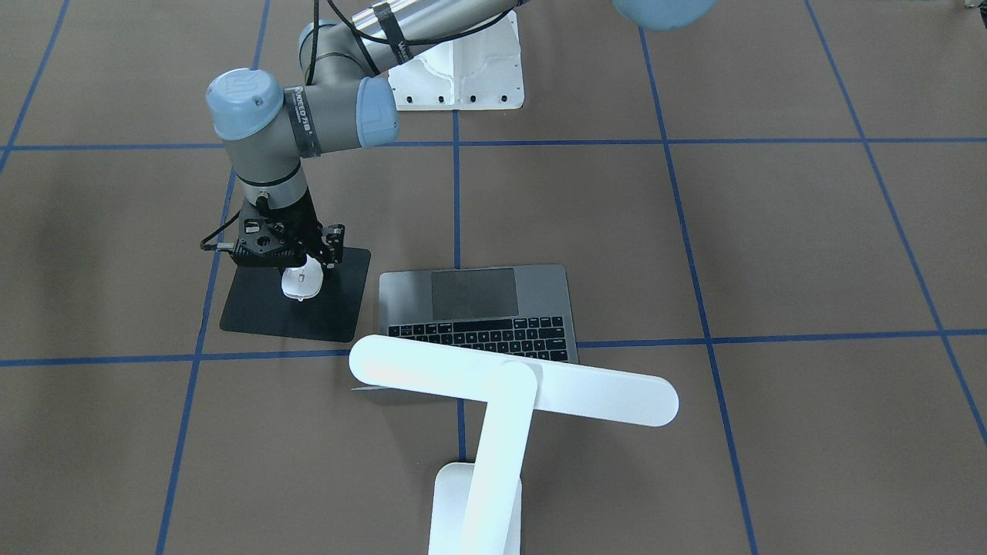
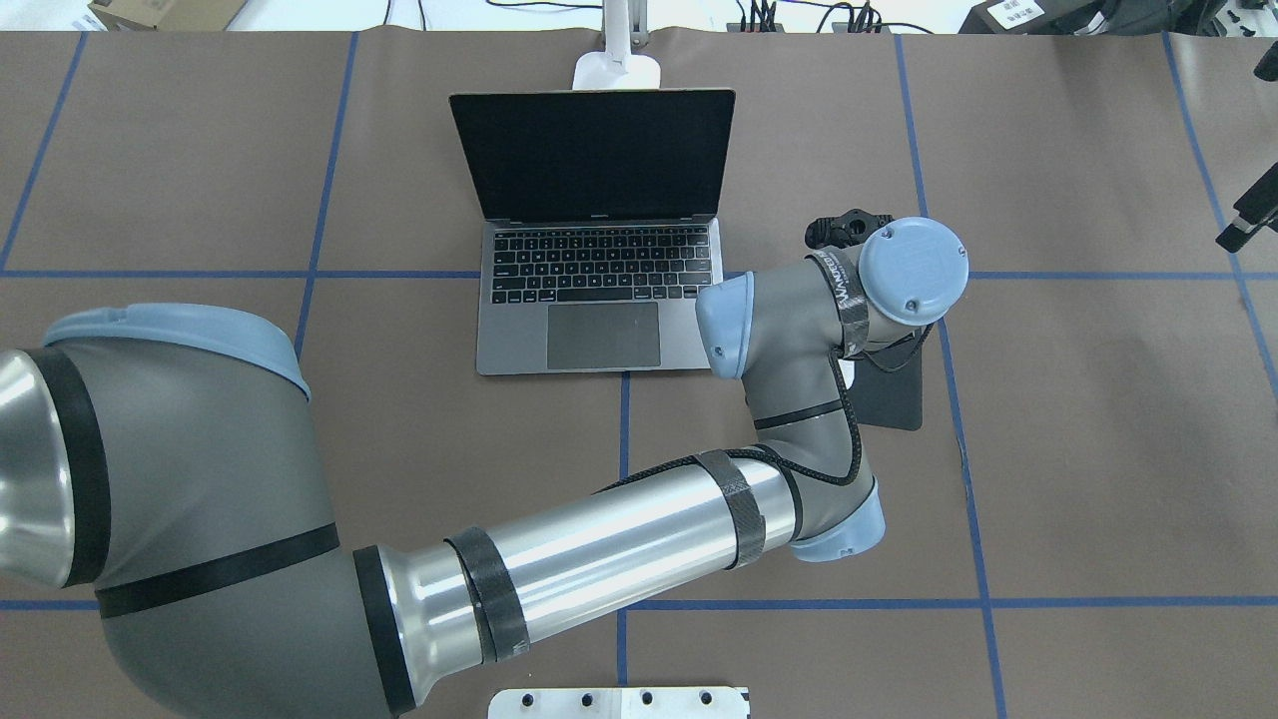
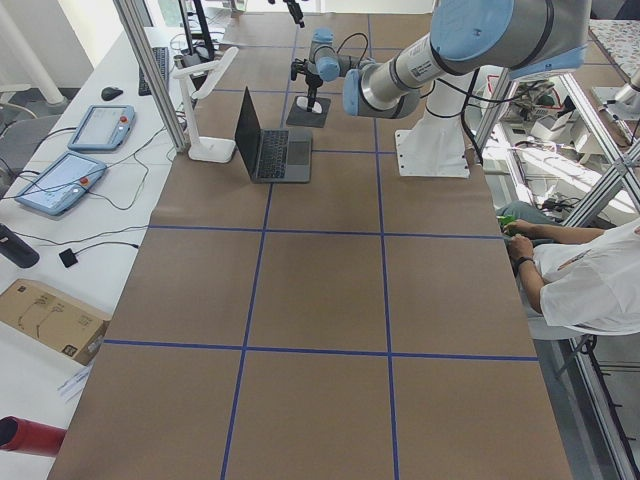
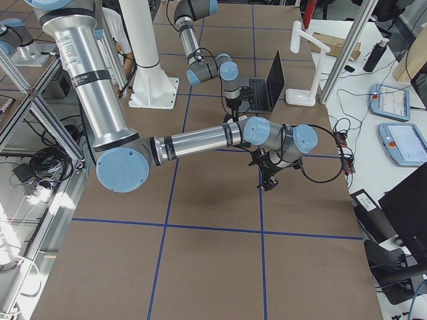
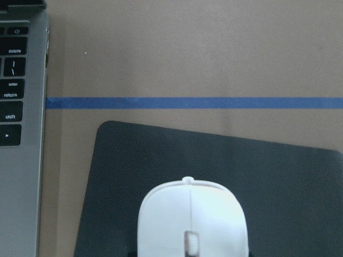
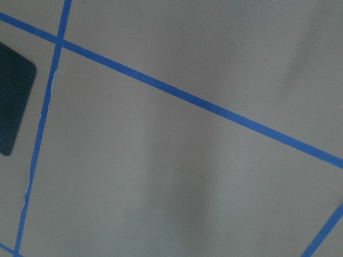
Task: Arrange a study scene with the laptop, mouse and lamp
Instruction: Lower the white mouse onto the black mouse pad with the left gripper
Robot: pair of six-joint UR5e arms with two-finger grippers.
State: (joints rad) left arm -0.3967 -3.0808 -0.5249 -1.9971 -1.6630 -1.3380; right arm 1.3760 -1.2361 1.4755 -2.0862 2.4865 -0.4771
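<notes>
The open laptop (image 2: 599,330) sits at the table's middle, keys and trackpad facing the robot. Behind it stands the white lamp (image 1: 509,385), its bar head over the laptop's far edge. A black square pad (image 1: 262,316) lies beside the laptop on the robot's right. My left arm reaches across to it, and my left gripper (image 1: 304,262) is shut on the white mouse (image 1: 299,284) at the pad. In the left wrist view the mouse (image 5: 193,219) fills the bottom over the pad (image 5: 268,171). I cannot tell if the mouse touches the pad. My right gripper (image 4: 267,177) hangs over bare table; its jaws are unclear.
The white bolted pedestal (image 1: 463,77) stands at the robot's edge. The left arm's long link (image 2: 599,559) crosses low in front of the laptop. A seated person (image 3: 590,270) is beside the table. Control tablets (image 3: 60,180) lie on the side bench.
</notes>
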